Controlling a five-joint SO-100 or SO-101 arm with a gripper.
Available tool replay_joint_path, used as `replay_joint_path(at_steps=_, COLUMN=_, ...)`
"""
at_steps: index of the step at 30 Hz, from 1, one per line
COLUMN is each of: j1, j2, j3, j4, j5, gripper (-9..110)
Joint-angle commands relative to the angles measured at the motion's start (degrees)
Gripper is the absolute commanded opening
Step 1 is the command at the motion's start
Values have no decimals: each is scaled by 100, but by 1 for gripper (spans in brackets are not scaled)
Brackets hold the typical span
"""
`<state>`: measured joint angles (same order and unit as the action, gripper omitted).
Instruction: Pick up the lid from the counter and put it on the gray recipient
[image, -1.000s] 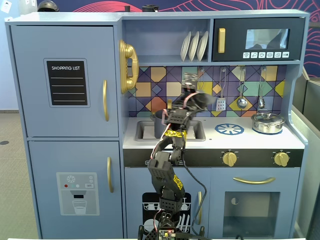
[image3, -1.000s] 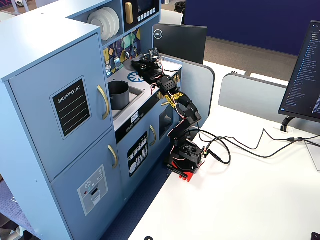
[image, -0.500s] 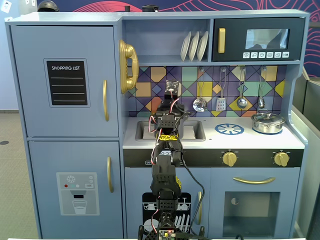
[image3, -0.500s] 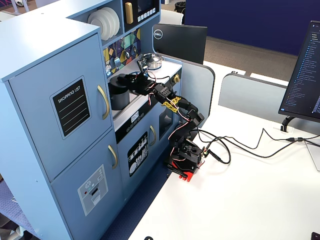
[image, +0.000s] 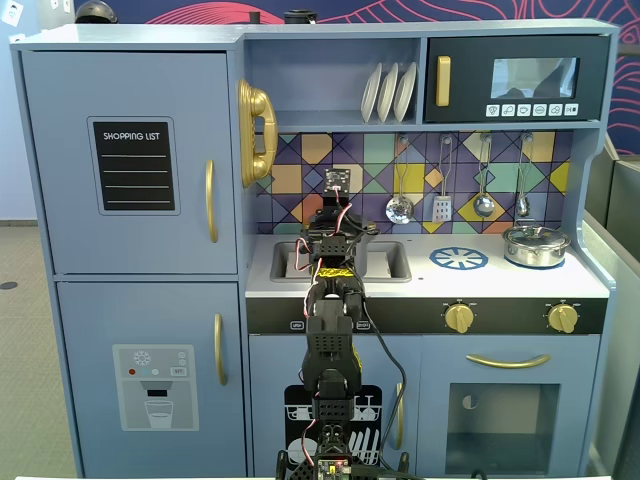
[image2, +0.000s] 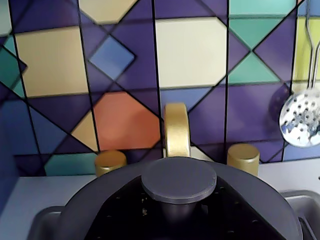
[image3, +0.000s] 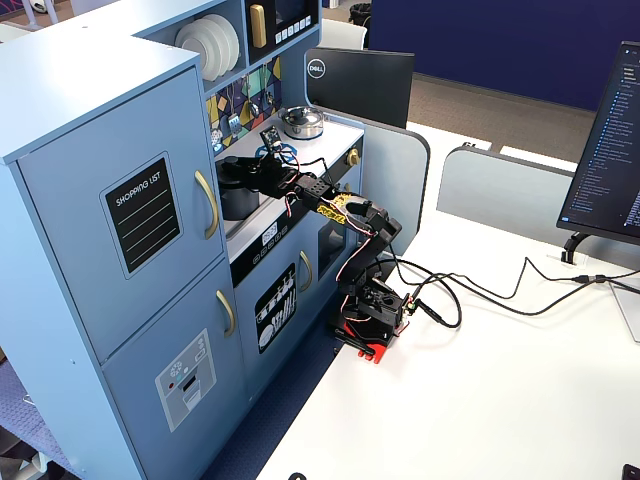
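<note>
The wrist view is filled at the bottom by the dark-gray lid (image2: 90, 210), with its round knob (image2: 179, 179) in the centre. My gripper (image2: 177, 214) is shut on the knob's stem, a black finger on each side. In a fixed view from the side, the lid (image3: 236, 162) lies level on top of the gray recipient (image3: 232, 198), which stands in the sink, and my gripper (image3: 254, 170) reaches over it. From the front, the arm and gripper (image: 330, 228) hide the recipient. I cannot tell whether the lid rests fully on the rim.
A gold faucet (image2: 176, 131) and two gold taps (image2: 110, 161) stand just behind the lid. A slotted spoon (image2: 300, 119) hangs on the tiled wall. A shiny silver pot (image: 536, 245) sits on the right of the counter, beside a blue burner (image: 459, 258).
The arm moved a little left, carrying the lid, and came down over the gray recipient in the sink.
</note>
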<state>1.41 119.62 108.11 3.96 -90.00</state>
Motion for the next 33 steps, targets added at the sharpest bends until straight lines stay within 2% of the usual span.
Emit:
replay_joint_path(at_steps=1, j1=-35, j2=9, j3=-158, j4=-246, j5=-53, gripper=0)
replay_joint_path(at_steps=20, j1=9, j2=369, j3=272, j4=-105, j5=-202, gripper=0)
replay_joint_path(at_steps=22, j1=9, j2=483, j3=264, j4=35, j5=-123, gripper=9)
replay_joint_path(at_steps=24, j1=53, j2=642, j3=211, j4=396, j5=-88, gripper=19)
replay_joint_path(at_steps=27, j1=97, j2=1063, j3=97, j4=1406, j5=35, gripper=26)
replay_joint_path(at_steps=33, j1=-26, j2=1986, j3=-738, j4=4140, j5=264, gripper=24)
